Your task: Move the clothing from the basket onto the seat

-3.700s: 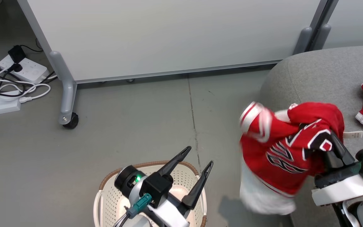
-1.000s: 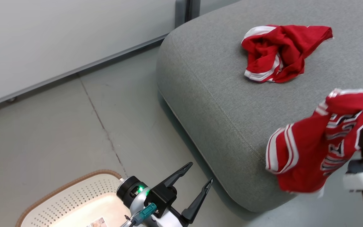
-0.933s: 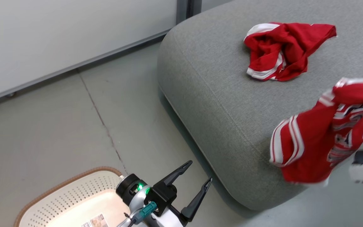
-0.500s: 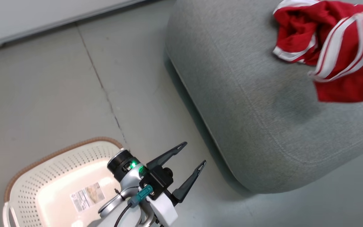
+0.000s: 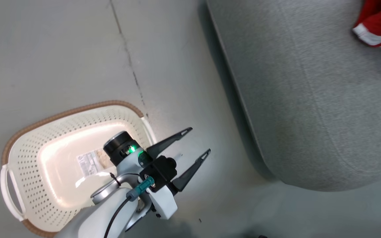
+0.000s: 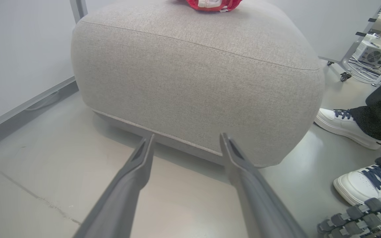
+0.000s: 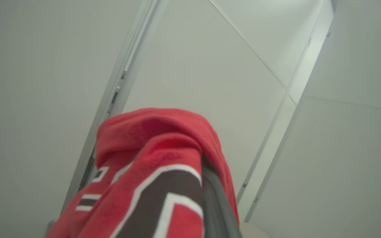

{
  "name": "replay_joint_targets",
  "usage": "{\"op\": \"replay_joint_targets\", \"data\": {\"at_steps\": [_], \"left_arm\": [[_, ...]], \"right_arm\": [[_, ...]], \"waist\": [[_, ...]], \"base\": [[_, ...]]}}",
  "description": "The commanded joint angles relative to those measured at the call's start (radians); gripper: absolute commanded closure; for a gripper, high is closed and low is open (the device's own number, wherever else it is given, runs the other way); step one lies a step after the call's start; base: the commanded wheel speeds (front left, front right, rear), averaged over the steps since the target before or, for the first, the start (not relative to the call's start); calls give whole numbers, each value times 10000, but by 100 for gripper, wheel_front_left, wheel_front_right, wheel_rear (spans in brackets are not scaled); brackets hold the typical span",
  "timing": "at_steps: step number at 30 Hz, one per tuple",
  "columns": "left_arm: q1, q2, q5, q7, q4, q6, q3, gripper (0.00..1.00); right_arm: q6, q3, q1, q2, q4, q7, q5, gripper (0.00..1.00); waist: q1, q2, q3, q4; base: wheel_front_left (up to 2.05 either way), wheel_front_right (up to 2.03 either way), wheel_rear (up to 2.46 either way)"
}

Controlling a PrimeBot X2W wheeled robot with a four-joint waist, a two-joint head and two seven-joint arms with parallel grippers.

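Seat (image 5: 309, 99): big grey cushion w/ plenty of bare fabric on top. The shorts (image 5: 377, 28) lie bunched on it toward the far side. Basket (image 5: 61, 110) sits on the floor, apart from the seat. No cloth visible inside, tho the left arm covers part of it.

Jersey (image 7: 150, 165) is the piece in hand, draped over and pinched in the right end effector (image 7: 210, 195). Its fingers are closed on the cloth, raised w/ wall panels behind. Can't tell if it's over the seat yet. Left end effector (image 5: 199, 140) is spread wide w/ nothing in it, over the floor betw. basket and seat.

To do it well, imo: bring the jersey fully over the cushion top, not the rounded edge. Lower till the cloth rests on the fabric beside the shorts, only then let go. Cloth may cling to a finger, so lift straight up and check it drops off.
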Motion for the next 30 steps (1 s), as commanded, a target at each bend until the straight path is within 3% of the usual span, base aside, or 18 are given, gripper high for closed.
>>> {"op": "replay_joint_targets", "data": {"at_steps": [1,6,16,19,29,30], "left_arm": [[-234,71,77,-19,-20,-5,38,0],[-454,248,130,-18,-89,-5,95,0],[-353,477,-182,-18,-281,313,444,0],[-326,518,-295,-18,-393,317,485,0],[-416,541,-427,-18,-645,329,459,0],[-406,547,-431,-18,-633,325,449,0]], "right_arm": [[-2,-41,-183,-39,134,-17,104,100],[-2,-429,-1055,-116,1340,-17,149,100],[-2,-1228,-1992,525,3575,-17,-783,100],[-1,-855,-1784,901,4293,-17,-882,100],[-2,71,-1667,1209,6266,-17,-776,100],[-2,184,-1735,1214,6377,-17,-782,81]], "waist": [[0,0,373,332],[0,0,965,568],[0,0,1958,939],[0,0,2129,1010],[0,0,2356,1145],[0,0,2338,1148]], "base": [[0,0,0],[0,0,0],[0,0,0],[0,0,0],[0,0,0],[0,0,0]]}}
